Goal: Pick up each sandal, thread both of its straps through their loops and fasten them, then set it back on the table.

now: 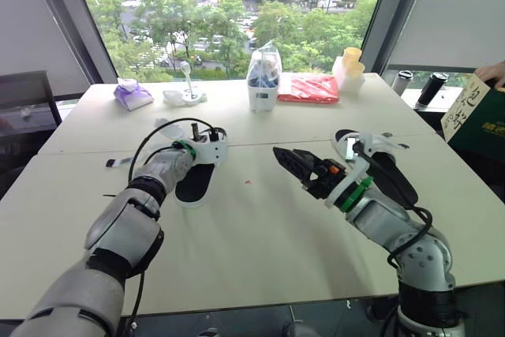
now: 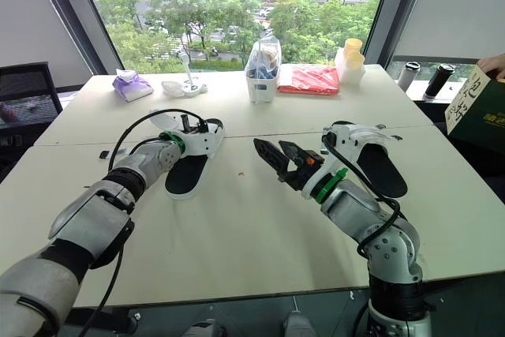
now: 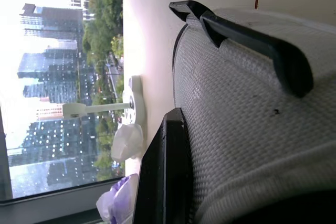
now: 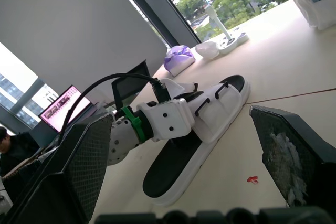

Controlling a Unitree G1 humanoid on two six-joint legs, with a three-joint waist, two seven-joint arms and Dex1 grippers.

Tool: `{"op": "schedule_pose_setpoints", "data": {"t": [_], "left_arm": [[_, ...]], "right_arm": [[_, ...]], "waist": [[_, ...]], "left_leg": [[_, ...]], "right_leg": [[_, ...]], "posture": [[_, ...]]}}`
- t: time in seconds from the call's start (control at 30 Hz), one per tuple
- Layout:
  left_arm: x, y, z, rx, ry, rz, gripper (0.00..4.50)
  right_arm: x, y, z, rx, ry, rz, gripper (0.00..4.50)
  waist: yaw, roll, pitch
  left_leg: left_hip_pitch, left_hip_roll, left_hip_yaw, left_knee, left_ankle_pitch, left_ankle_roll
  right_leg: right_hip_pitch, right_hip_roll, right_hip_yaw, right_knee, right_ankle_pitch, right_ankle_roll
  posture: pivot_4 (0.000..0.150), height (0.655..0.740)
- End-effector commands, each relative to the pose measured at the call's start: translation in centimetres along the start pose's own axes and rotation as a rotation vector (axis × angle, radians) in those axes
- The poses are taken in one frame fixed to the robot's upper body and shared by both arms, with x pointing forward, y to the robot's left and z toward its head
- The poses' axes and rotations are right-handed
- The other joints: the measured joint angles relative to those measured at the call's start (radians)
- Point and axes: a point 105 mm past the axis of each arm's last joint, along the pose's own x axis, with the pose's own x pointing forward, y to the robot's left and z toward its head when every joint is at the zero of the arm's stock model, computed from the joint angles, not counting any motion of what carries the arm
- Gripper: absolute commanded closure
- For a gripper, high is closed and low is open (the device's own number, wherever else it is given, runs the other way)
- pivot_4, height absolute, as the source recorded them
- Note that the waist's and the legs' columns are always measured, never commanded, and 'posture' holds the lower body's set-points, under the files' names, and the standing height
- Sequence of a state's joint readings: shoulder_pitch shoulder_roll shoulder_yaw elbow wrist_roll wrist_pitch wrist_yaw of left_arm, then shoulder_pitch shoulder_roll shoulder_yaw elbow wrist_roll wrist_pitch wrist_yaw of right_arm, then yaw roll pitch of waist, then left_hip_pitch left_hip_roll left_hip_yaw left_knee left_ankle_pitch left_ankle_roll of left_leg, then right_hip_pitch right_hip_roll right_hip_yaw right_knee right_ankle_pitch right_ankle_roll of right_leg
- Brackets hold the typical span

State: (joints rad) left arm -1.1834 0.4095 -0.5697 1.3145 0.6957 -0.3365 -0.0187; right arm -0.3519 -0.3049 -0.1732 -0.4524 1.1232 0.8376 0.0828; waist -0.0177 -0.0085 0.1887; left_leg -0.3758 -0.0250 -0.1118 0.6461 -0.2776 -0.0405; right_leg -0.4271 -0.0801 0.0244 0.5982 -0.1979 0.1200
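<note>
While the right claw gapes wide, the left claw grips a sandal lying toe toward the window.

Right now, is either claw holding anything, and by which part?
The left claw grips the sandal by one white strap, with the sandal lying on the table. The right claw is open and empty.

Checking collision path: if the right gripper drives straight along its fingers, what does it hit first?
Likely the sandal at the left gripper: it's centred between the right gripper's open fingers in the wrist view. Depth unclear.
</note>
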Motion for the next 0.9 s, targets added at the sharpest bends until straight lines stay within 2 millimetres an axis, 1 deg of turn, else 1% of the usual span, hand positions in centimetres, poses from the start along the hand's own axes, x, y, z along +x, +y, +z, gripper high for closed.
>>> {"op": "schedule_pose_setpoints", "data": {"t": [0.03,0.1,0.27,0.33,0.4,0.47,0.57,0.73,0.87,0.9], "left_arm": [[-1.0,3.0,2.4,0.253,-0.233,0.063,4.48],[-2.2,3.6,4.2,0.379,-0.405,0.075,4.48],[-5.5,4.2,8.9,0.567,-0.797,0.133,4.48],[-6.8,3.8,10.7,0.600,-0.937,0.158,4.48],[-8.2,2.6,12.4,0.607,-1.078,0.169,4.48],[-9.3,1.2,13.7,0.609,-1.187,0.164,4.48],[-9.8,-0.4,14.7,0.608,-1.259,0.140,4.48],[-9.9,-1.1,16.2,0.575,-1.312,0.134,4.48],[-9.7,-2.0,16.5,0.573,-1.311,0.103,4.48],[-9.7,-2.0,16.5,0.554,-1.309,0.101,3.81]], "right_arm": [[-2.1,0.0,1.5,-0.076,0.006,0.036,0.00],[-3.4,-1.0,1.4,-0.108,0.070,0.034,0.00],[-5.9,-3.0,2.1,-0.145,0.154,0.015,0.00],[-6.4,-3.3,2.3,-0.149,0.167,0.017,0.00],[-6.7,-3.4,2.4,-0.142,0.177,0.025,0.00],[-6.9,-3.4,2.3,-0.134,0.188,0.034,0.00],[-7.2,-3.4,2.2,-0.117,0.197,0.045,0.00],[-7.8,-3.2,1.7,-0.107,0.227,0.052,0.00],[-8.0,-3.4,1.4,-0.101,0.229,0.042,0.00],[-8.0,-3.3,1.2,-0.098,0.236,0.043,0.00]], "waist": [[0.003,-0.001,0.001],[0.006,-0.003,0.002],[0.012,-0.005,0.004],[0.019,-0.005,0.004],[0.026,-0.006,0.004],[0.027,-0.006,0.004],[0.027,-0.006,0.004],[0.030,-0.006,0.004],[0.031,-0.006,0.004],[0.030,-0.006,0.004]], "left_leg": [[0.000,0.000,0.000,0.000,0.000,0.000],[-0.001,0.000,0.000,-0.001,0.000,0.000],[-0.003,0.000,0.000,-0.001,0.000,0.000],[-0.004,-0.001,0.000,0.000,0.000,0.000],[-0.004,-0.001,0.000,0.000,0.000,0.000],[-0.004,-0.001,0.000,0.000,0.000,0.000],[-0.003,-0.001,0.000,0.001,0.000,0.000],[-0.003,-0.001,0.001,0.003,0.000,0.000],[-0.002,-0.001,0.001,0.003,0.000,0.000],[-0.002,-0.001,0.001,0.003,0.000,0.000]], "right_leg": [[0.000,0.000,0.000,0.000,0.001,-0.001],[0.000,0.000,0.000,-0.001,0.001,-0.002],[-0.001,-0.001,0.000,-0.003,0.001,-0.002],[-0.001,-0.002,0.000,-0.004,0.001,-0.001],[0.000,-0.002,0.000,-0.004,0.001,-0.001],[0.000,-0.002,0.000,-0.004,0.001,0.000],[0.000,-0.002,0.000,-0.002,0.001,-0.001],[0.000,-0.002,0.000,-0.001,0.001,-0.001],[0.001,-0.002,0.000,-0.002,0.001,0.000],[0.001,-0.002,0.000,-0.002,0.002,0.000]], "posture": [[0.150,0.7400],[0.150,0.7400],[0.150,0.7400],[0.150,0.7400],[0.150,0.7400],[0.150,0.7400],[0.150,0.7400],[0.150,0.7400],[0.150,0.7400],[0.150,0.7400]]}}
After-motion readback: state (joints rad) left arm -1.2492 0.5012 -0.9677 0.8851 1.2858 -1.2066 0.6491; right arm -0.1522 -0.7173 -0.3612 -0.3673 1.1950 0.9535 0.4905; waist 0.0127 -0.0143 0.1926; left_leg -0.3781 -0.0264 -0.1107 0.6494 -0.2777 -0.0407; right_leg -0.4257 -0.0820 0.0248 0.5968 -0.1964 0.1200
